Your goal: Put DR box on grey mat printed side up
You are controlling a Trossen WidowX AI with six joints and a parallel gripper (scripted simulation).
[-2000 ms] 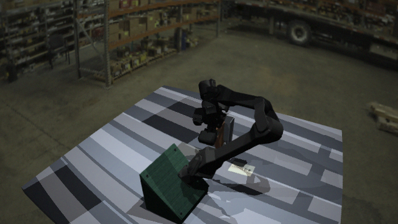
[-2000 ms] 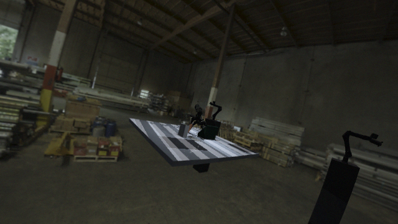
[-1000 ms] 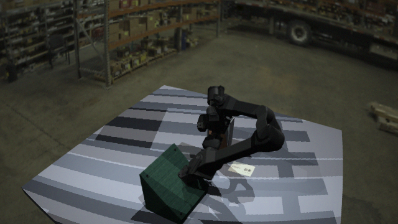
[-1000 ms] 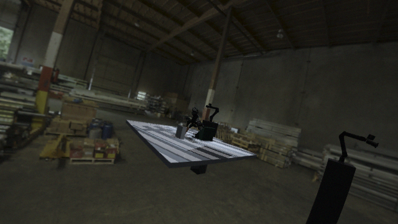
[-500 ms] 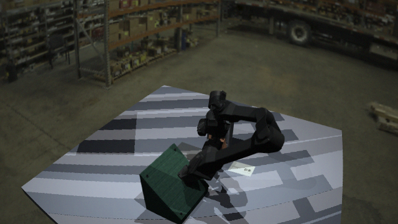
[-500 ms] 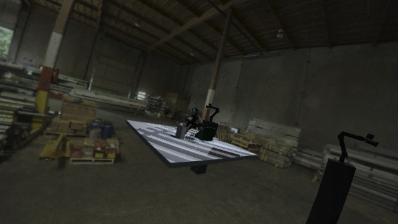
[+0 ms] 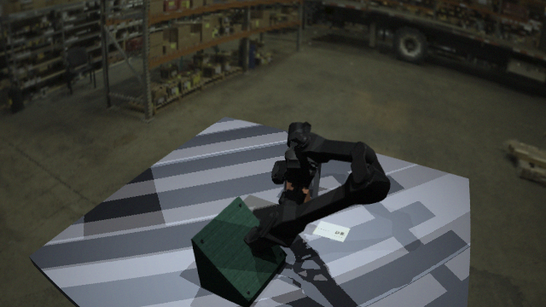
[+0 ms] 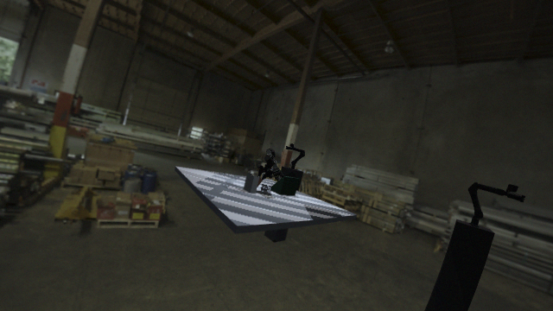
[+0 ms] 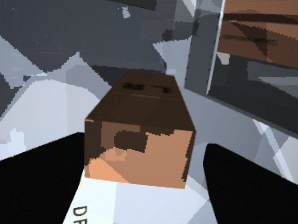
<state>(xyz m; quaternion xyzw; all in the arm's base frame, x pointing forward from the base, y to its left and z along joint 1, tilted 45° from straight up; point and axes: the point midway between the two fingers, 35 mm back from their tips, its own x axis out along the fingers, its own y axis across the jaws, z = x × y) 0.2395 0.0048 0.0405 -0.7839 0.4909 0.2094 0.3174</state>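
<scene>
One table (image 7: pixel 115 273) (image 8: pixel 242 216) carries the bin (image 9: pixel 201 50); near it, the half-open gripper (image 7: pixel 296 196) (image 9: pixel 147 148) grips nothing, its fingers around a brown box (image 7: pixel 306 195) (image 9: pixel 140 157). I cannot tell whether this is DR, nor its exact support.

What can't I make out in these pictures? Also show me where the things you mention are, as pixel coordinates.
- Reach code on the brown cardboard box (image 9: pixel 140 155): dark marks on its shadowed face are too blurred in the wrist view.
- Black gripper's (image 9: pixel 144 172) fingertips: cut off by the wrist view's lower edge.
- Grey bin's (image 9: pixel 199 47) far end: cut off by the wrist view's upper edge.
</scene>
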